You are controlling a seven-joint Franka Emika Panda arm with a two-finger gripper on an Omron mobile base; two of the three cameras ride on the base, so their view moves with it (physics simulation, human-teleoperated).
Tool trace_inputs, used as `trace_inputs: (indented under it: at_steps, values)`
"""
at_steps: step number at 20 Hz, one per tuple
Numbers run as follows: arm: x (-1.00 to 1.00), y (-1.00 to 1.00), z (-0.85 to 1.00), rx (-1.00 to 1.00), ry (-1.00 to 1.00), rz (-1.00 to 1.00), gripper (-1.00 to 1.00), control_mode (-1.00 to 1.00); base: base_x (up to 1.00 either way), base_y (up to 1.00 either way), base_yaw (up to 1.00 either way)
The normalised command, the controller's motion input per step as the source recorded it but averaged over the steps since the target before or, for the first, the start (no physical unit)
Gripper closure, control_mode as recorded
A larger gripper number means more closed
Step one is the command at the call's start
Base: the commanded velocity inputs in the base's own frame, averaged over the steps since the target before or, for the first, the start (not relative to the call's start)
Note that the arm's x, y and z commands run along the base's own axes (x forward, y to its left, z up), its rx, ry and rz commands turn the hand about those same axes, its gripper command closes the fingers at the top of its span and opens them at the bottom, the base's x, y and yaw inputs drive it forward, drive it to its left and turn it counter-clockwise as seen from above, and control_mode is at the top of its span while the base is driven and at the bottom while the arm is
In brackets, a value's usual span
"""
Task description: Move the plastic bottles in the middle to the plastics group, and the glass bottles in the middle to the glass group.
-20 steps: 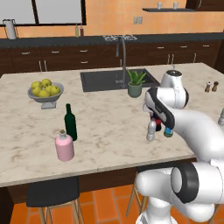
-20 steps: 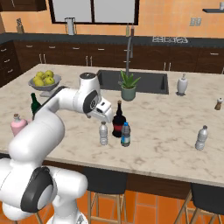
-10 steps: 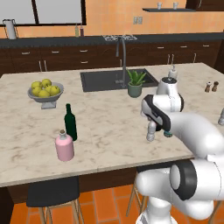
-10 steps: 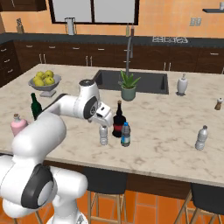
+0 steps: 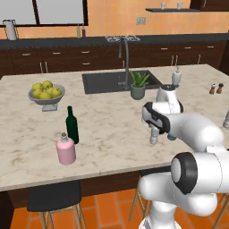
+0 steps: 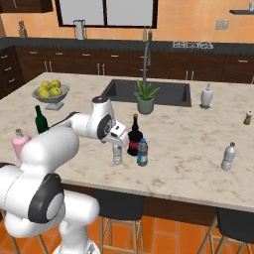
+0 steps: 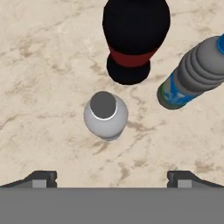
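tool (image 7: 111, 177): spread wide, nothing held, hung directly above small clear greyish plastic bottle with dark grey cap (image 7: 105, 114) | bottle: upright on marble table (image 6: 188, 149), near front edge | black round-bodied glass bottle with red label (image 6: 134, 140) and blue-labelled plastic bottle (image 6: 143, 153): just beside it

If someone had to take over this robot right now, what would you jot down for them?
Gripper: open, holding nothing, poised right above the clear greyish bottle.
Middle of the island: clear greyish bottle, blue-label bottle and black bottle stand close together, upright.
Glass group: green bottle and pink bottle, at the island's left.
Plastics group: a ribbed clear bottle, at the right.
Done: nothing sorted.
Left: probably grasp the greyish bottle first; all three need moving.
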Motion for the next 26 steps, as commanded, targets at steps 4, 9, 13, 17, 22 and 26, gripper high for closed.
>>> trace_inputs:
  at_steps: [4,9,13,17,22,26]
  values:
    - [0.05,0.00,0.00,0.00,0.00,0.00,-1.00,-1.00,0.00,0.00,0.00]
    - [0.14,0.00,0.01,0.00,0.00,0.00,-1.00,-1.00,0.00,0.00,0.00]
    - [0.09,0.00,0.15,0.00,0.00,0.00,-1.00,-1.00,0.00,0.00,0.00]
    - [0.06,0.00,-0.01,0.00,0.00,0.00,-1.00,-1.00,0.00,0.00,0.00]
    - [0.17,-0.06,-0.19,0.00,0.00,0.00,-1.00,-1.00,0.00,0.00,0.00]
    - [0.28,0.00,-0.26,0.00,0.00,0.00,-1.00,-1.00,0.00,0.00,0.00]
